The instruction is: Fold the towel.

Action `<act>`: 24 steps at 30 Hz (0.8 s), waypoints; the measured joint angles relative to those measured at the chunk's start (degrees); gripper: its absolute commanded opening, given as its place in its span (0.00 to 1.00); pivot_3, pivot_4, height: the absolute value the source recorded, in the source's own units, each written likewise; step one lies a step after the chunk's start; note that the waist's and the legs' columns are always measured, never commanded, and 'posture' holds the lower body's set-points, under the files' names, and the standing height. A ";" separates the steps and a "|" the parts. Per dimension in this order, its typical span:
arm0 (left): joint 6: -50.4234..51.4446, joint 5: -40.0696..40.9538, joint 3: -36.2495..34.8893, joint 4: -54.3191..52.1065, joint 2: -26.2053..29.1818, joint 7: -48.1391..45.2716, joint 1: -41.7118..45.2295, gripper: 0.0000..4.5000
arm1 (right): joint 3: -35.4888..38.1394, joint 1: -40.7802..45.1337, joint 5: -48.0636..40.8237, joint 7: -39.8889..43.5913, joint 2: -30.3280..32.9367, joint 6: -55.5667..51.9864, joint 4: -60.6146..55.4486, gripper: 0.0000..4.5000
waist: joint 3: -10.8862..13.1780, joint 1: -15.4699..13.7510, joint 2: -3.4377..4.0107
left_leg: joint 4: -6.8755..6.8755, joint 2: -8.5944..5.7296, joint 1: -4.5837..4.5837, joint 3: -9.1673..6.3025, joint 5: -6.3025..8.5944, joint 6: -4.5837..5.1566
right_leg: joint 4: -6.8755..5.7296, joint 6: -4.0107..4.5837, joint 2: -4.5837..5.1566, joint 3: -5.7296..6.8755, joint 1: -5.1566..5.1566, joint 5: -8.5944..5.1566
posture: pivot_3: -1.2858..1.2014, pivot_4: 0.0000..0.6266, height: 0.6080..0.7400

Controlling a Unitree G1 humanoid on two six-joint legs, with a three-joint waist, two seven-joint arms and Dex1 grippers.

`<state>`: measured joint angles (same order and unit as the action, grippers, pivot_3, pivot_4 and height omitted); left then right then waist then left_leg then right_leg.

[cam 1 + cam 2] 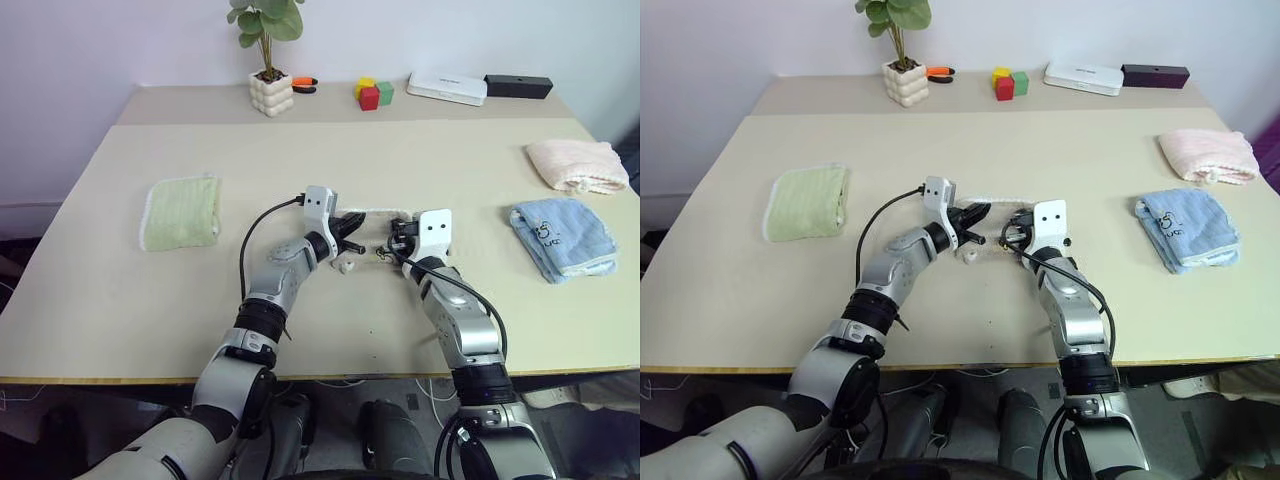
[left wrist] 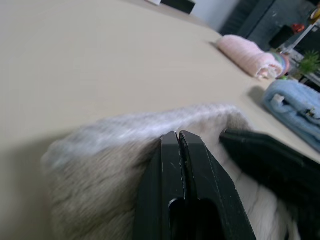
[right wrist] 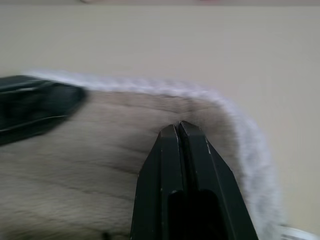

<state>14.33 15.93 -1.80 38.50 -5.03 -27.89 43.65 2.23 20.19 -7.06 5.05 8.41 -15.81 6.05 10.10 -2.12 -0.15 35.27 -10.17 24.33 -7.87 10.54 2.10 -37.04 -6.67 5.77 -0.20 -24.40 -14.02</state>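
While the head views give both grippers only as small dark tips meeting near the middle of the table point(image 1: 120, 300), the wrist views bring them close enough to read. The left gripper point(image 2: 179, 136) has its two black fingers pressed flat together, tips lying on the pile of the towel point(image 2: 115, 165) with nothing visibly between them. The right gripper point(image 3: 178, 126) shows the same: fingers together, tips resting on the beige terry just inside its whitish edge trim. Each wrist view also catches the other gripper as a dark shape alongside on the cloth, so the two sit close to each other.

From the head views the towel reads as a small bunched patch under and between the two grippers, its pale edge showing on the far side of them and a small white tag point(image 1: 347, 267) just in front of the left gripper. The wrist views show what those cannot: the soft ribbed pile and the rounded corner of trim curving past the right gripper.

Farther out, a folded green towel point(image 1: 182, 212) lies well to the left, a folded blue towel point(image 1: 560, 238) and a pink towel point(image 1: 578, 164) well to the right. At the far edge stand a potted plant point(image 1: 270, 60), coloured blocks point(image 1: 372, 94), a white box point(image 1: 447, 88) and a black box point(image 1: 518, 86).
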 measured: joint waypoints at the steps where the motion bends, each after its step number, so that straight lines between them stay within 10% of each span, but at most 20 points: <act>1: 0.00 -0.04 -0.10 0.20 0.28 0.21 0.05 0.00 | 0.51 0.04 -0.07 -0.09 0.00 0.01 0.12 0.01 | 0.00 -0.03 0.00 | 0.01 0.00 -0.02 0.00 0.00 0.00 | 0.00 0.00 -0.05 0.00 0.02 0.00 | 0.52 0.24 1.00; 6: 2.63 2.81 -2.42 0.09 0.67 -0.75 0.31 0.18 | 2.95 0.07 -2.36 0.66 -0.04 -0.28 0.29 0.18 | -0.02 0.09 -0.01 | 0.01 0.00 -0.02 -0.01 0.00 0.01 | -0.01 0.00 -0.08 0.00 0.02 0.00 | 0.52 0.24 1.00; 13: 2.15 3.60 -2.18 -3.97 3.68 -4.47 -0.71 0.95 | 7.50 1.75 -9.14 2.85 -0.19 -4.12 -2.80 0.96 | -0.01 1.48 0.00 | -0.04 0.01 0.03 -0.01 -0.01 0.00 | -0.06 0.01 -0.08 -0.05 -0.07 0.00 | 0.52 0.24 1.00; 24: 2.45 6.62 -0.48 -16.67 11.12 -17.81 -5.34 0.99 | 12.60 5.10 -24.06 10.68 8.39 -25.68 -5.96 0.99 | 0.00 1.62 0.01 | -0.07 0.02 0.03 0.00 -0.05 0.12 | -0.03 0.03 0.00 -0.09 -0.09 -0.01 | 0.52 0.24 1.00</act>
<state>16.78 22.54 -2.28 21.84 6.09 -45.69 38.31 14.84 25.29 -31.12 15.73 16.80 -41.49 0.08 10.10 -0.50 -0.14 35.21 -10.14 24.37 -7.88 10.49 2.22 -37.06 -6.64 5.77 -0.29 -24.48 -14.03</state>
